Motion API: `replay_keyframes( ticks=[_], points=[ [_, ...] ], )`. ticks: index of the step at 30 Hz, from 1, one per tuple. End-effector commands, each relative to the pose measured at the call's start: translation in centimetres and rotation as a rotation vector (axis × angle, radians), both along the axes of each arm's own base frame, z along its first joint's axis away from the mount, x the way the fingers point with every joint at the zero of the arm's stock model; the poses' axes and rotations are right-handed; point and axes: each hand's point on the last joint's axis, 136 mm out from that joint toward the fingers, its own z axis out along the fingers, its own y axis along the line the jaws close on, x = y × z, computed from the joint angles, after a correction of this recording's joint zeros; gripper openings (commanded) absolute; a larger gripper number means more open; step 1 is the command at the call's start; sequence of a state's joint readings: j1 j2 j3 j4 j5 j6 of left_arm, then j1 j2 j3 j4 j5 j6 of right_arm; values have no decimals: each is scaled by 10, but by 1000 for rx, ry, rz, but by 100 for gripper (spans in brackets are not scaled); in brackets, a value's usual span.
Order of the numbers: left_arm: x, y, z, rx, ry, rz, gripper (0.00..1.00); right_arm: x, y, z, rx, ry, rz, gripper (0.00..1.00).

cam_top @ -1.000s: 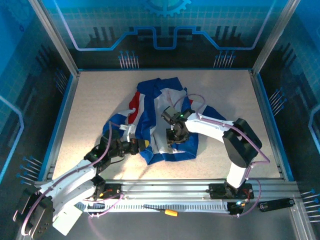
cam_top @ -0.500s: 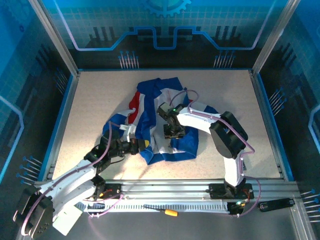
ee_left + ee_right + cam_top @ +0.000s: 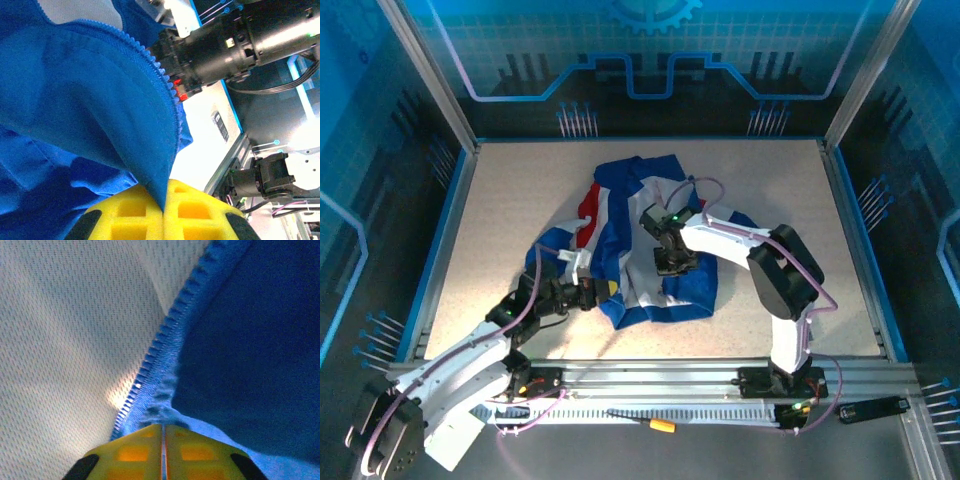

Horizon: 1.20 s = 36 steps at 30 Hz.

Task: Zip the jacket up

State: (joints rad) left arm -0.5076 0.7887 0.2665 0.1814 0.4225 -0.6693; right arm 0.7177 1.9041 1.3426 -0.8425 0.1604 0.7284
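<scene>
One jacket [image 3: 620, 190] lay crumpled and open in the middle of the table [image 3: 500, 200]. From above it was blue, with a red band [image 3: 587, 210] and white bands on its left side. The top view gave its whole outline but little of either grip. The left wrist view showed a blue fold [image 3: 75, 100] edged with zipper teeth [image 3: 165, 75], its lower corner pinched between the closed yellow pads of the left gripper [image 3: 164, 210]. From above, the left gripper [image 3: 603, 290] sat at the jacket's near-left edge. The right wrist view showed white mesh lining [image 3: 65, 340] beside a second run of teeth [image 3: 150, 365] and blue cloth [image 3: 250, 340]. The right gripper [image 3: 163, 432] had its pads pressed together on that toothed edge. From above, the right gripper [image 3: 670, 262] pointed down onto the jacket's centre. Behind the fold, the left wrist view also caught the right arm's dark wrist [image 3: 225, 45]. Any markings there were too blurred to read
</scene>
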Motion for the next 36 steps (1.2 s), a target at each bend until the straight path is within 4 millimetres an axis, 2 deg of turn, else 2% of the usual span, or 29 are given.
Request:
replay_keyframes(
  ticks=[1, 7, 8, 10, 14, 17, 22, 30, 36],
  points=[
    [-2, 1, 2, 20, -19, -15, 0, -4, -19, 15, -37, -21, 6, 1],
    [-1, 0, 4, 18, -18, -13, 0, -13, -15, 35, 30, -69, 67, 0],
    [0, 0, 5, 17, -18, -13, 0, -17, -11, 36, 45, -74, 106, 2],
    [0, -2, 6, 16, -17, -17, 0, -26, -7, 36, 32, -89, 224, 14],
    [1, -5, 6, 15, -10, -28, 0, -47, -12, 34, -106, -128, 501, 28],
    [1, -6, 4, 17, -6, -34, 0, -53, -11, 33, -159, -158, 629, 33],
    [3, -7, 5, 13, -7, -33, 0, -48, -4, 30, -179, -199, 747, 40],
    [-1, -3, 3, 24, -4, -23, 0, -54, 16, 13, -184, -180, 897, 45],
    [-3, -1, 3, 29, 0, -19, 0, -51, 9, -6, -252, -150, 909, 45]
  ],
)
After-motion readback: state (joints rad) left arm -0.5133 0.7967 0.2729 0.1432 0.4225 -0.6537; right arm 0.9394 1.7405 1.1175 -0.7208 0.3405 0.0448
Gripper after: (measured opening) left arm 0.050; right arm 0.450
